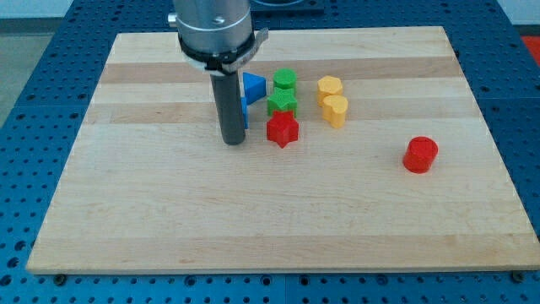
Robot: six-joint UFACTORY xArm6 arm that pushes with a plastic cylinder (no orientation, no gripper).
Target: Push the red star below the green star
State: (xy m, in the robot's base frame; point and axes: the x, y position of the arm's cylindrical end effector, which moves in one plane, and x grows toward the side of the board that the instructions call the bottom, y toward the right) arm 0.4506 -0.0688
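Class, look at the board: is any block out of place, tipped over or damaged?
Nothing stands out. The red star sits just below the green star, my tip to its left. One red block sits alone at the view's right.

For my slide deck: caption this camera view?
My tip rests just left of the red star, which sits directly below the green star.

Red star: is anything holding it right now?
Nothing is held. My tip stands just to the view's left of the red star, apart from it.
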